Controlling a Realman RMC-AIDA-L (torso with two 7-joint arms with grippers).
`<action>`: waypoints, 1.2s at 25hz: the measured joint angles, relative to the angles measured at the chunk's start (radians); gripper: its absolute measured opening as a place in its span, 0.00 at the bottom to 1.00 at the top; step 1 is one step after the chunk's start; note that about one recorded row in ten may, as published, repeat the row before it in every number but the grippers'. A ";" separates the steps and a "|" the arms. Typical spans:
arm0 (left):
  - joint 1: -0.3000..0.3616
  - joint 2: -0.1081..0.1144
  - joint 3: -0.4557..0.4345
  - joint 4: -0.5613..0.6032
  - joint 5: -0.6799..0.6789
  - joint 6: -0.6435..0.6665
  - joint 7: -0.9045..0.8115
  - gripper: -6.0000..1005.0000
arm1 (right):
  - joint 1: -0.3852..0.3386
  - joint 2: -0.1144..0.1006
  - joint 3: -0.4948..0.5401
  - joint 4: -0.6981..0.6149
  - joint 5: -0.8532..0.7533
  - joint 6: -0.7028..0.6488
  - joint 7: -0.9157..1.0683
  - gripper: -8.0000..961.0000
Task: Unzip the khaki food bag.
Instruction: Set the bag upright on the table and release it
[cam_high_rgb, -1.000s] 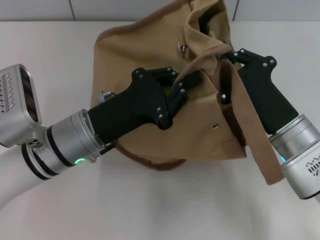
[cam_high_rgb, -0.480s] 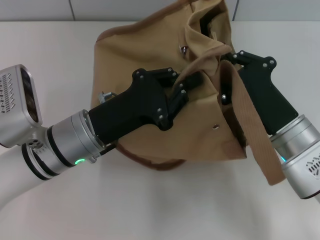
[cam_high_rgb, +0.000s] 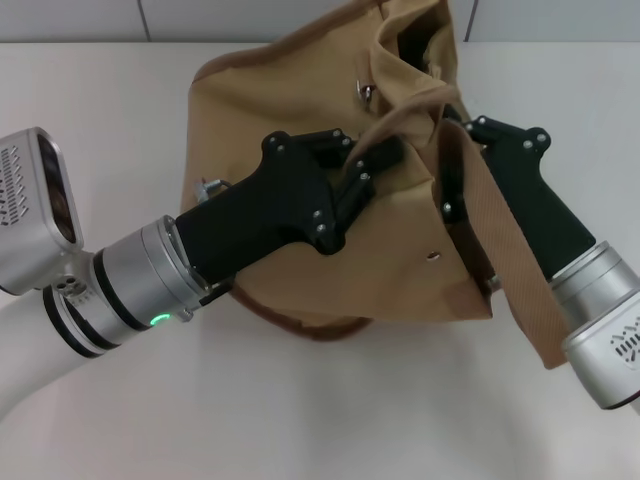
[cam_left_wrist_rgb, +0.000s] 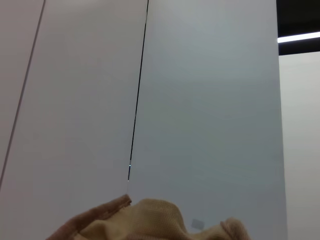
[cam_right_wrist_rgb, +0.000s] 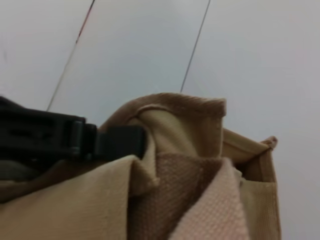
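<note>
Bag (cam_high_rgb: 300, 120) sits slumped on the white desk (cam_high_rgb: 100, 110), rumpled, its mouth bunched up at the far end. Left gripper (cam_high_rgb: 388, 152) reaches across the bag's middle with its jaws clamped on a fold of canvas near the mouth (the right wrist view shows a black tip buried in the fabric). Right gripper (cam_high_rgb: 447, 130) comes in along the bag's right side, tucked behind a strap (cam_high_rgb: 505, 260), so I can't tell how its jaws stand. A silver pull (cam_high_rgb: 365, 93) lies just beyond the left gripper.

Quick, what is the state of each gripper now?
Left gripper: shut on the khaki food bag.
Right gripper: fingertips hidden by bag fabric, cannot be told.
</note>
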 joint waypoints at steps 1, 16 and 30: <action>0.000 0.000 -0.002 0.000 0.000 0.000 0.000 0.08 | 0.000 0.000 0.000 0.000 0.000 0.000 0.000 0.01; 0.020 0.000 -0.054 -0.012 -0.001 0.007 0.036 0.08 | -0.002 0.000 -0.010 0.000 0.005 0.038 0.002 0.01; 0.099 0.002 -0.197 -0.002 -0.001 0.073 0.037 0.08 | -0.002 0.000 -0.011 -0.002 0.005 0.053 0.003 0.01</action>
